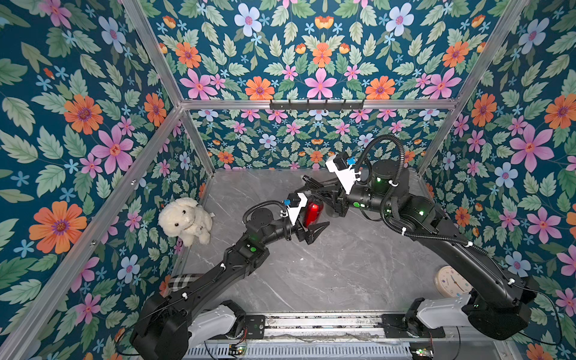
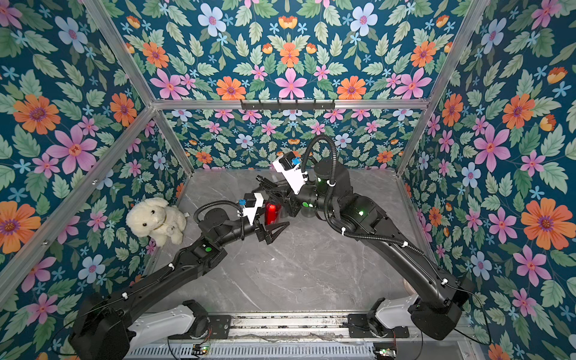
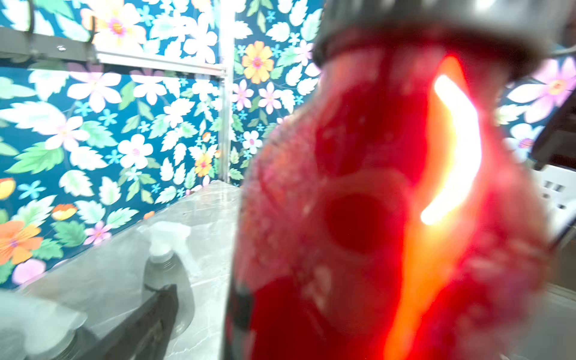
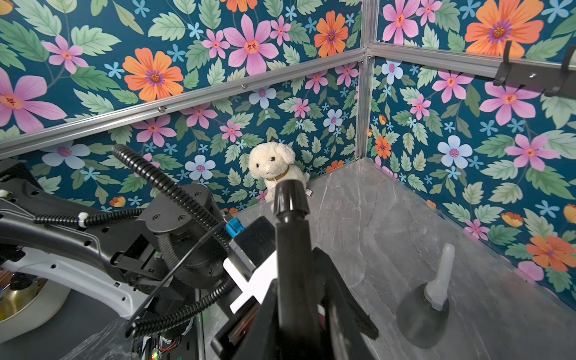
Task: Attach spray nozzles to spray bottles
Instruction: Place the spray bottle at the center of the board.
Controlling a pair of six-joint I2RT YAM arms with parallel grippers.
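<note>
Red spray bottle (image 1: pixel 311 212) hangs upright in the air over the middle of the tabletop (image 1: pixel 343 274), between the wide-apart jaws of the left pincer (image 1: pixel 316 222). Right pincer (image 4: pixel 296 274) clamped on black spray nozzle (image 4: pixel 291 199) seated atop that bottle. Farther back, apart: grey bottle (image 4: pixel 424 318) carrying whitish nozzle (image 4: pixel 442 274). Plush dog (image 1: pixel 185 219) at left tabletop edge. Clock (image 1: pixel 448 282) at near right; dial print too small to read. Red bottle's surface blurred in the left wrist view; any label unreadable.
</note>
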